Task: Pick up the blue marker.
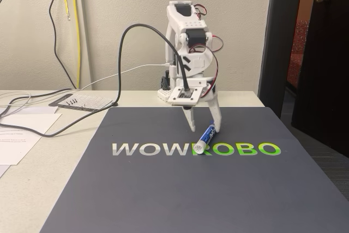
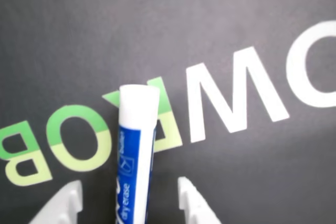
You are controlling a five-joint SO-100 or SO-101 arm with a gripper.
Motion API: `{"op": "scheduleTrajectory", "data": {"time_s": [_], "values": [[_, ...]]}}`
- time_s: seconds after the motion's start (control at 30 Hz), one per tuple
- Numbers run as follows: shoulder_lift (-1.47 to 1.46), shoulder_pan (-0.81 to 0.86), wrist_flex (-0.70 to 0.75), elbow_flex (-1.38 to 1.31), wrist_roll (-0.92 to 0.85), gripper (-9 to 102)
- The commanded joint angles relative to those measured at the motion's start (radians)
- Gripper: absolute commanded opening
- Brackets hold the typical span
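The blue marker (image 1: pixel 204 139) lies on the dark grey mat (image 1: pixel 163 189), across the letters of its printed logo, with its white round end toward the camera in the fixed view. My white gripper (image 1: pixel 203 128) points down over the marker's far end, open, with one finger on each side. In the wrist view the blue marker (image 2: pixel 135 140) runs up from the bottom edge between my two fingertips (image 2: pixel 190 200). My gripper (image 2: pixel 128 205) shows a gap to the barrel on both sides. The cap end is hidden below the frame.
The mat bears a white and green logo (image 1: pixel 196 149). To the left lie papers (image 1: pixel 16 135), a small perforated board (image 1: pixel 82 102) and black cables (image 1: pixel 32 118). The table edge (image 1: pixel 267 107) and a dark doorway (image 1: pixel 305 53) are at the right. A black cable (image 1: pixel 147 31) loops from the arm.
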Motion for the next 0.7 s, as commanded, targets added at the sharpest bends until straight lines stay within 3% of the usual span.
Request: {"op": "scheduleTrajectory", "data": {"time_s": [0.0, 0.5, 0.67], "values": [[-0.003, 0.015, -0.021, -0.041, -0.023, 24], [-0.095, 0.008, -0.086, -0.041, -0.04, 23], [-0.1, -0.002, -0.092, -0.041, -0.037, 7]]}}
